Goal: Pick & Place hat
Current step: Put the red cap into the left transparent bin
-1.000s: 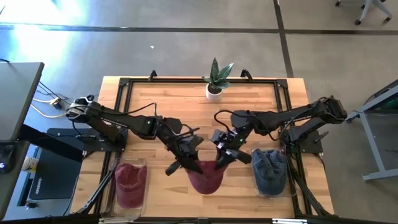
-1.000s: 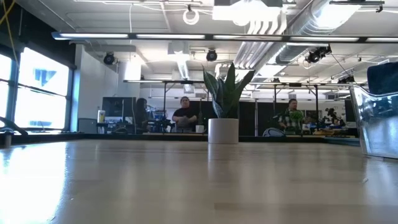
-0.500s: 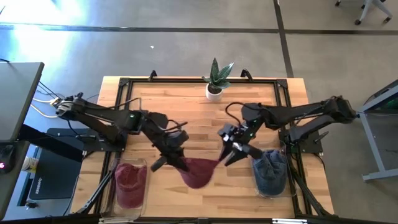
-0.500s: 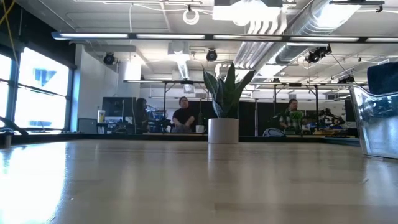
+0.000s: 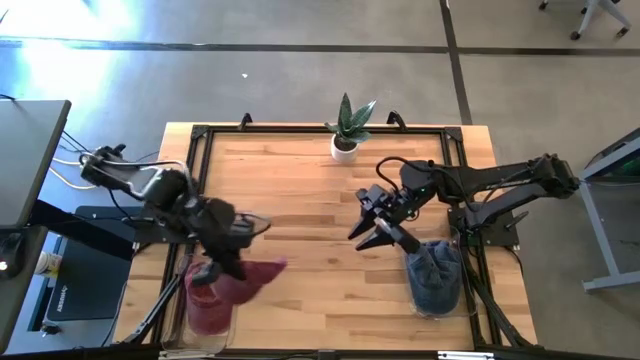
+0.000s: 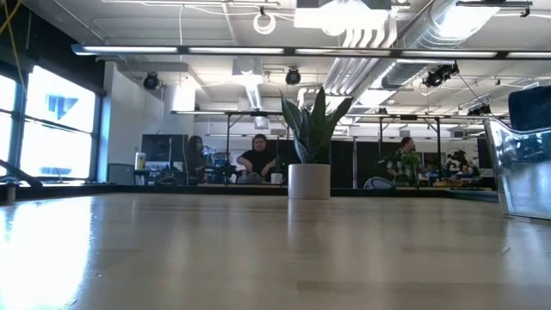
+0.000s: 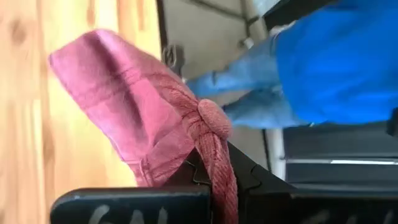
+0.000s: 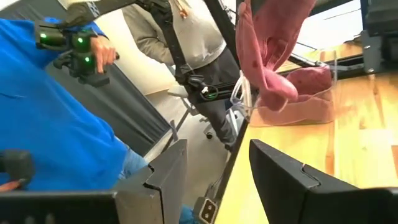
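Note:
My left gripper (image 5: 236, 264) is shut on a maroon hat (image 5: 256, 281) at the table's near left. It holds the hat beside and partly over a clear bin (image 5: 185, 300) with another maroon hat (image 5: 205, 305) in it. The left wrist view shows the held hat (image 7: 124, 93) reaching away from the fingers. My right gripper (image 5: 370, 232) hovers open and empty right of the table's middle, near a clear bin (image 5: 462, 290) of blue hats (image 5: 432, 270). Its wrist view shows the gap (image 8: 214, 180) bare, with the maroon hat (image 8: 267, 50) far off. My left gripper pinches a bunched fold of the hat's crown (image 7: 219, 163), just below the top button (image 7: 214, 118), between its two fingers. The fingers slant downward. The hat is lifted clear of the table and droops slack from the fingers beside the bin.
A potted plant (image 5: 346, 135) stands at the table's far edge, middle. A black frame (image 5: 200, 150) borders the tabletop. Bare wood lies between the two bins. A person in blue (image 8: 56, 118) and another person (image 8: 186, 37) stand off the table's near left side.
My right gripper has opened, let go of the maroon hat, and drawn back up and toward the right. My left gripper has carried the hat from the near middle of the table toward the left bin, rising and turning as it went. The hat now hangs from it alone.

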Robot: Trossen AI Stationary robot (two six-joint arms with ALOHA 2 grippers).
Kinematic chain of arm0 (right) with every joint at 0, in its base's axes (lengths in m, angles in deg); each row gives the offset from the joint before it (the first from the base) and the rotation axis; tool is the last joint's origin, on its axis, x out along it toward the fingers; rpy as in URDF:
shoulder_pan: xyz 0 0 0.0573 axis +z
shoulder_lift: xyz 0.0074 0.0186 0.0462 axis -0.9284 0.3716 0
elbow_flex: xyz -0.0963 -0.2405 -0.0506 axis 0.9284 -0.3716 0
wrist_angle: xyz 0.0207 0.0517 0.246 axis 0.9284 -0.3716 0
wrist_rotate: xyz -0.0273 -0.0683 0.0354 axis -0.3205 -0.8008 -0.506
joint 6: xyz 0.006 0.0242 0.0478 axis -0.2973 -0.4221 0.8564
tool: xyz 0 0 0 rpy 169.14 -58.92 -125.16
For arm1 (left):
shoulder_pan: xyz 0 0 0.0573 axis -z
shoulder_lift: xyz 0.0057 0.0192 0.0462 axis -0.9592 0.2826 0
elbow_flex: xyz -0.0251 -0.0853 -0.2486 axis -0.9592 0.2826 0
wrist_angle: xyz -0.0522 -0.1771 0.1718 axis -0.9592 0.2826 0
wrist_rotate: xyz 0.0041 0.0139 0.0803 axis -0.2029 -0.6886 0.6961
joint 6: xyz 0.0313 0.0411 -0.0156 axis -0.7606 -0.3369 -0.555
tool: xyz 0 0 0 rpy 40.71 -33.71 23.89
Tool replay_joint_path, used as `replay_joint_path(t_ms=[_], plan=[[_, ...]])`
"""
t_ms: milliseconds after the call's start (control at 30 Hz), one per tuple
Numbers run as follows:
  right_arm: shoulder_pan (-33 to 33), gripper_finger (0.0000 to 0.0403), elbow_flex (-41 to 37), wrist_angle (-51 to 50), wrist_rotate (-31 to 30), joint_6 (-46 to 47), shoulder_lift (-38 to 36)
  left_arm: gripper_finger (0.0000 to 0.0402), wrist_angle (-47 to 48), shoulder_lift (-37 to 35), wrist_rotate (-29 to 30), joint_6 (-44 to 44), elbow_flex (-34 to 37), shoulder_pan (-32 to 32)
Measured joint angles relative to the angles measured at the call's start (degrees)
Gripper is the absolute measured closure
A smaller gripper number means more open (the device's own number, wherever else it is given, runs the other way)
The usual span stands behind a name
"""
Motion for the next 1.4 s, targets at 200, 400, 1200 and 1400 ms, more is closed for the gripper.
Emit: replay_joint_path(t_ms=[200, 400, 1200, 1400], plan=[[0.01, 0.0236, -0.02, 0.04, -2.77, -1.14, 0.02, 0.0401, 14.20, -0.04, 3.17, 6.98, -3.96, 7.01], [-0.02, 0.0236, -0.02, 0.30, -4.81, -1.05, 0.02, 0.0401, 19.02, -0.18, 7.98, 15.53, -3.96, 14.78], [0.00, 0.0236, -0.07, 6.61, -10.75, 1.06, 0.09, 0.0401, 5.25, -1.01, 46.64, 54.46, 9.54, 47.33], [-0.08, 0.0236, -0.07, 8.27, -10.70, 4.48, 0.09, 0.0401, -2.06, -0.98, 53.53, 58.46, 19.69, 50.71]])
